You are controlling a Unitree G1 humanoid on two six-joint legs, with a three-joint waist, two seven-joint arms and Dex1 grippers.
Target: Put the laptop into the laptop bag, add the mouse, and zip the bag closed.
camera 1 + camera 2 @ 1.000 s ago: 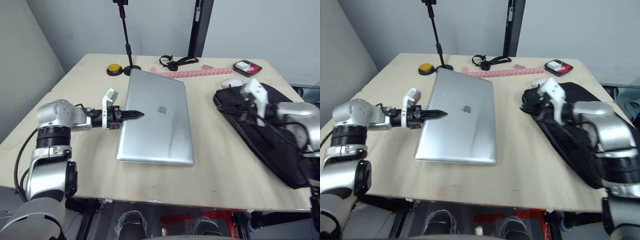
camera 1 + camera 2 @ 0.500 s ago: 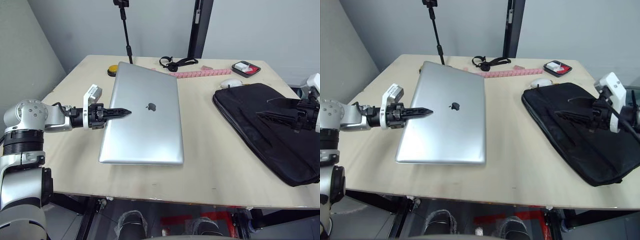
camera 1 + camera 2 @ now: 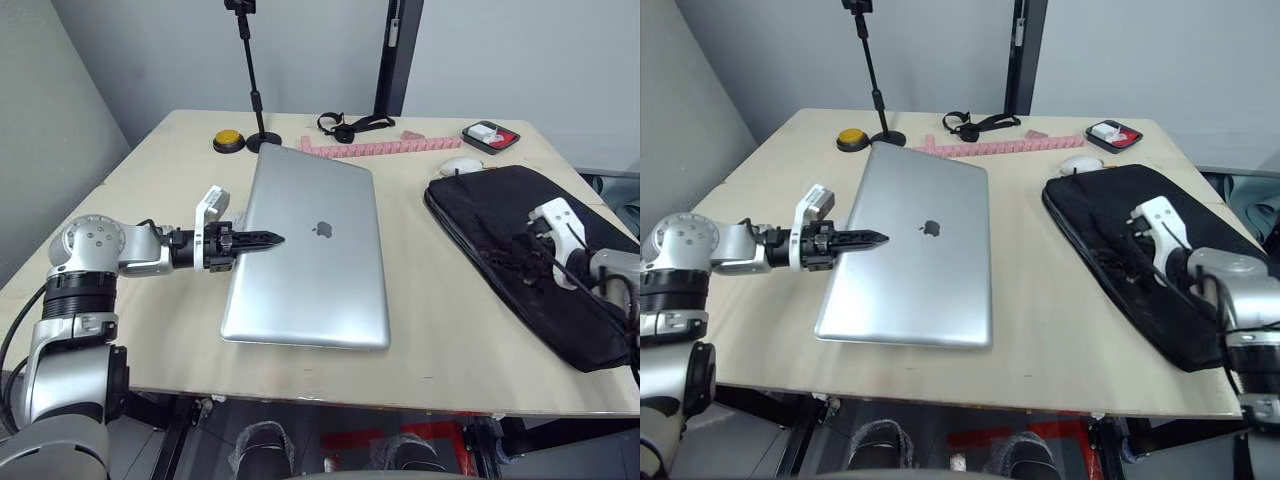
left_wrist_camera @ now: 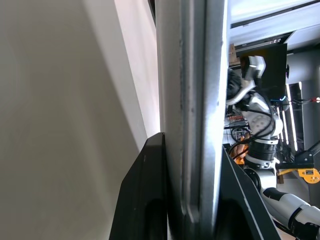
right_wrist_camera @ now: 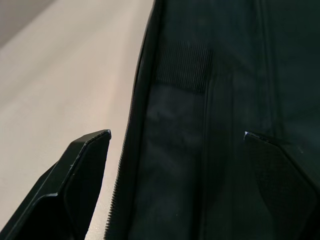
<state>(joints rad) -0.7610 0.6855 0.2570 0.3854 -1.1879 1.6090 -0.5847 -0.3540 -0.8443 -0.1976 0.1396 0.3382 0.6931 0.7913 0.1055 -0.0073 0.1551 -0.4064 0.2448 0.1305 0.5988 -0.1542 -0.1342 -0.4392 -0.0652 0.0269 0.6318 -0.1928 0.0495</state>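
**Laptop gripped at its edge, bag not yet filled**

At the centre of the head-camera frame, the laptop [image 3: 312,250] is being held by the left gripper [image 3: 262,239], whose two black fingers are being pressed together on the slab's left edge; in the left wrist view the metal edge [image 4: 192,115] is being pinched between them, one finger above the lid and one below. The laptop is being held up off the table [image 3: 430,330], with its lid closed.

Toward the right of the frame, the laptop bag [image 3: 530,255] is lying flat on the table, well apart from the laptop. The right gripper [image 3: 1120,255] is being lowered over the bag's near long edge, and in the right wrist view its fingers [image 5: 80,165] are being kept wide apart, with the zipper edge of the bag [image 5: 200,125] between them and nothing clamped. Whether the bag is unzipped cannot be told.

At the upper right, just beyond the bag's far corner, the mouse [image 3: 463,166] is being left untouched on the table.

By judgement, the task is being started only: no step is finished. The laptop is not yet in the bag, and the mouse and the zipping are being left for later.
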